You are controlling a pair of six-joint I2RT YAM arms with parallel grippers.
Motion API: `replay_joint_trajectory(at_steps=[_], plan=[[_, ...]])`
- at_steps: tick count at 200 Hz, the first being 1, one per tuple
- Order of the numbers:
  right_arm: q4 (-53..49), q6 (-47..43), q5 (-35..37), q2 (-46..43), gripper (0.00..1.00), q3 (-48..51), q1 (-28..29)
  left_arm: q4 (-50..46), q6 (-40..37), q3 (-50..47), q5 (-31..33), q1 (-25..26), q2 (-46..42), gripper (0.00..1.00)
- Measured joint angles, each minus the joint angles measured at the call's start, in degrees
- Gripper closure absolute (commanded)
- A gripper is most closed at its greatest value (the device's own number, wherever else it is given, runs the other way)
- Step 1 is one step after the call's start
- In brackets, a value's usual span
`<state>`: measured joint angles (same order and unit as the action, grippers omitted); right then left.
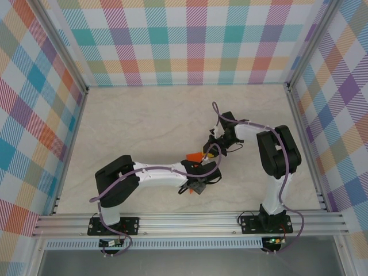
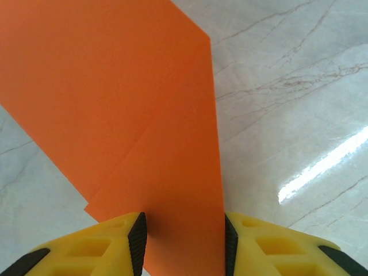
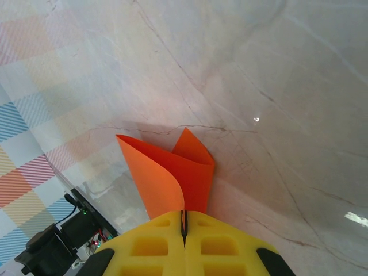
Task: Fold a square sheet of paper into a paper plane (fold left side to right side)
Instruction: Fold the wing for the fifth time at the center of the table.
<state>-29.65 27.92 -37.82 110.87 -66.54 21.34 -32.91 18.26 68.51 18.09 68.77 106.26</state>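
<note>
The square sheet of paper (image 1: pixel 194 156) is bright orange and sits mid-table between the two arms. In the right wrist view the sheet (image 3: pixel 192 172) curls over on itself, and my right gripper (image 3: pixel 184 221) is shut on its near edge, the yellow fingers pressed together. In the left wrist view the paper (image 2: pixel 115 86) lies in two overlapping layers with a straight right edge. My left gripper (image 2: pixel 184 241) straddles the near end of it, jaws apart, the black pads (image 2: pixel 137 241) on either side of the strip. The arms hide most of the sheet from above.
The table (image 1: pixel 144 126) is pale marble, walled in by checked panels (image 1: pixel 190 40) at the back and both sides. An aluminium rail (image 1: pixel 190 221) runs along the near edge. The right arm (image 1: pixel 276 155) and left arm (image 1: pixel 132 178) meet at mid-table.
</note>
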Motion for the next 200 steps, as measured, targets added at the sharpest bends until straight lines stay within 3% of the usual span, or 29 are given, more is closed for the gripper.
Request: replay_joint_trajectory(at_steps=[40,200], plan=[[0.0,0.0,0.35,0.0,1.0,0.0,0.04,-0.02,1.79,-0.11,0.0,1.31,0.2,0.68],[-0.04,0.02,1.73,0.0,1.0,0.0,0.15,-0.11,5.64,-1.53,0.9,1.6,0.48,0.83]])
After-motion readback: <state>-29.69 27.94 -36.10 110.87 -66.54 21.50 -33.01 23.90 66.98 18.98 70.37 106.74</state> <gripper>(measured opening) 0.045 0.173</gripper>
